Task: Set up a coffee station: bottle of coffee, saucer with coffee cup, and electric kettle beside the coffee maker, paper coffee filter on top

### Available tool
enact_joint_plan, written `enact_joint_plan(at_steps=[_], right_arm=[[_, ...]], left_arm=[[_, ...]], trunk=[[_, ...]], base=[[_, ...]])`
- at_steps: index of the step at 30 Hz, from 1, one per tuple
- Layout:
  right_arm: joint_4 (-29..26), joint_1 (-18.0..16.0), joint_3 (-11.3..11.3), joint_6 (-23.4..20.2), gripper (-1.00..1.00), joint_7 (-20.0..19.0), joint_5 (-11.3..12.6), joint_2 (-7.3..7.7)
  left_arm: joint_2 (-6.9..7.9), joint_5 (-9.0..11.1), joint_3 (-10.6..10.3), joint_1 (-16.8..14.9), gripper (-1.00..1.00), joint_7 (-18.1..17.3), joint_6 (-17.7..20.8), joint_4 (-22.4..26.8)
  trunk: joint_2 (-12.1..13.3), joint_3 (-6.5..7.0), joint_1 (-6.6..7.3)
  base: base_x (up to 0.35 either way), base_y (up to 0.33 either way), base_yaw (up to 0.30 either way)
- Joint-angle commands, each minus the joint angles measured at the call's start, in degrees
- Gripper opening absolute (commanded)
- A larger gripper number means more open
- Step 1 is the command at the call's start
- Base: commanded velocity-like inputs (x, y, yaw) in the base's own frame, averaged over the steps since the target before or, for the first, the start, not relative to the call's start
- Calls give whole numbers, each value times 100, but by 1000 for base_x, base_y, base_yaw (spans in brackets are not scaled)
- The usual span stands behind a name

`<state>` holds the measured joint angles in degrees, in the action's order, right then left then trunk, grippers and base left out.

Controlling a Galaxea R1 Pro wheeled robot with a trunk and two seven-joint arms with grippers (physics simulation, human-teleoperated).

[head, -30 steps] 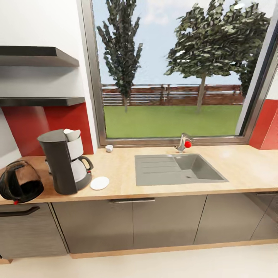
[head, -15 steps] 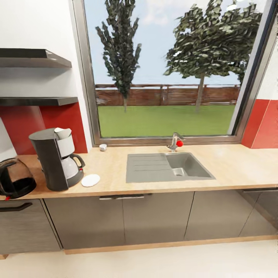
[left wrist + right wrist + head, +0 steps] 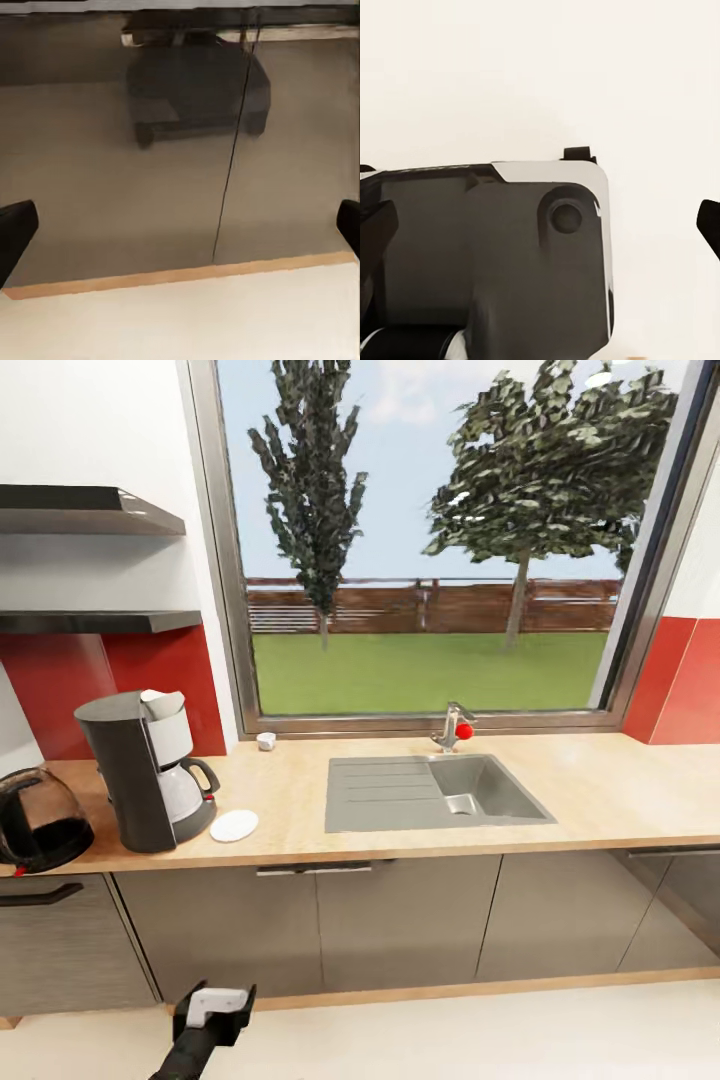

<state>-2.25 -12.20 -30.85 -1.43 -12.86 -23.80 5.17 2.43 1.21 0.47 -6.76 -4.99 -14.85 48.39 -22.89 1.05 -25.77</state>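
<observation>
— Left gripper [image 3: 213, 1010] has just come up into the head view, low down in front of the cabinet doors [image 3: 400, 920] and well below the coffee maker [image 3: 145, 780]. Half a second ago it wasn't there.

— Holding anything?

— No. In the left wrist view its two fingertips [image 3: 15, 232] sit far apart at the edges, with nothing between them but a cabinet front and the floor. The right gripper's tips are spread just as wide in its wrist view, also empty.

— And the station?

— Coffee maker stands on the counter [image 3: 600, 790], with what looks like a paper filter [image 3: 158, 705] on top. The saucer [image 3: 234, 825] lies just beside its base, toward the sink [image 3: 430, 792]. The electric kettle [image 3: 40, 825] sits on its other side. A small white thing, probably the coffee cup [image 3: 266, 741], is by the window sill, beyond the saucer.

— So?

— I'd judge the arm is being readied for that cup. I can't see the coffee bottle; the shelves [image 3: 90, 622] above the coffee maker look bare.
</observation>
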Motion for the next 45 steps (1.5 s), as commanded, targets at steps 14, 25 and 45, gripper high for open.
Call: enact_joint_plan(at_steps=[14, 25, 45], right_arm=[[-12, 4, -47, 12, 100, -24, -44, -36], [-4, 1, -18, 282, 100, -24, -68, -33], [15, 3, -17, 287, 100, -19, -85, -15]], left_arm=[[-381, 43, -567, -617, 100, -418, 318, 1731], [-564, 560, -713, -2144, 100, -965, 3856, 3544], [-1241, 809, -694, -6845, 100, 1424, 2802, -2022]], trunk=[[-3, -2, -2], [-3, -2, -2], [-3, -2, -2]], base=[[0, 0, 0], [0, 0, 0], [0, 0, 0]])
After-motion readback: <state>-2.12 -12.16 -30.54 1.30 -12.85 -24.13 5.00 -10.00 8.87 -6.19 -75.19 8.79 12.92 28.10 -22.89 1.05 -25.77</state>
